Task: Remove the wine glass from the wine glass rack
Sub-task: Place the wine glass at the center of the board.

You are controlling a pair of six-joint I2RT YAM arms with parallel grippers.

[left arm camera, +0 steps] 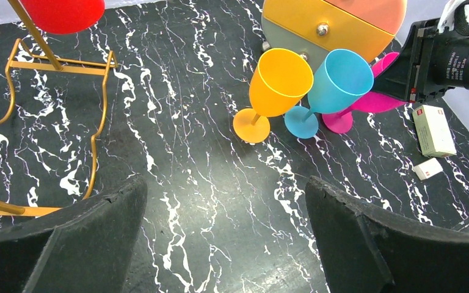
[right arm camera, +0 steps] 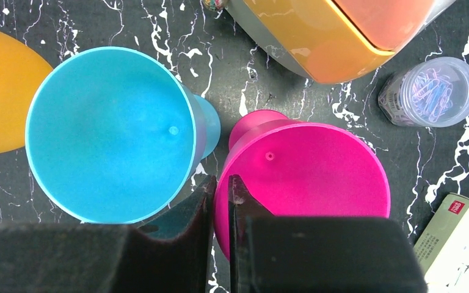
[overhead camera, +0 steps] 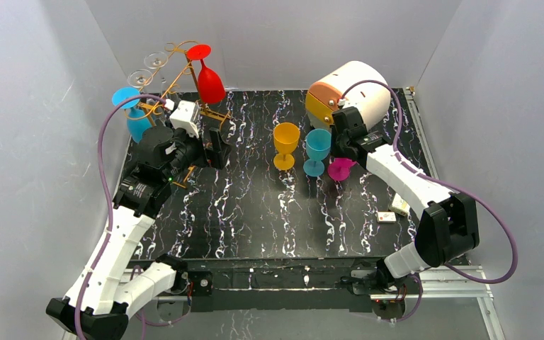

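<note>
The gold wire wine glass rack (overhead camera: pixel 177 74) stands at the back left; its base shows in the left wrist view (left arm camera: pixel 101 116). A red glass (overhead camera: pixel 209 81) hangs on it upside down, with a blue glass (overhead camera: pixel 133 113) and two clear glasses (overhead camera: pixel 149 67). My left gripper (overhead camera: pixel 216 145) is open and empty high above the table beside the rack, its jaws wide apart (left arm camera: pixel 226 220). My right gripper (right arm camera: pixel 221 183) is shut on the rim of a magenta wine glass (right arm camera: pixel 317 165), which stands upright on the table (overhead camera: pixel 340 170) next to a light blue glass (right arm camera: pixel 110 134).
An orange glass (overhead camera: pixel 285 142) and the light blue glass (overhead camera: pixel 317 149) stand mid-table. A rounded orange-and-cream drawer box (overhead camera: pixel 350 92) sits behind them. A jar of paper clips (right arm camera: pixel 430 91) and a small box (right arm camera: pixel 458 238) lie to the right.
</note>
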